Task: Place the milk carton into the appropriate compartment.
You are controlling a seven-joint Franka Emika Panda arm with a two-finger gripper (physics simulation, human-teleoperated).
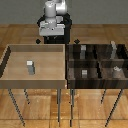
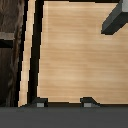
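Milk carton (image 1: 30, 67) stands upright on the floor of the light tan tray (image 1: 10, 62), left half of the exterior view, roughly mid-tray, well apart from all four walls. Nothing touches it.

Arm sits at the top centre of the exterior view, behind the tray's far rim. Pincer (image 2: 64, 103) is empty; in the wrist view two fingertips (image 2: 40, 103) show at the frame's lower edge with a wide gap between them, so jaws look spread. That view shows bare tan tray floor, a dark grey-looking box at the upper right corner that is prob. the carton seen obliquely, and the dark bin edge along the left side.

Dark striped-wood bin (image 1: 71, 65) fills the exterior view's right half, four cells. Small grey items sit in them; too blurry to name. Which cell (image 1: 79, 71) suits the carton can't be settled from here.

Step in hand, as I judge it: approach and grasp. To do it well:
- centre pincer over carton before descending; don't come in sideways, a tall narrow box tips easily
- align jaws w/ its flat faces
- grip mid-height or lower, not the top edge
- lift straight up, high enough to clear tray wall and bin wall.
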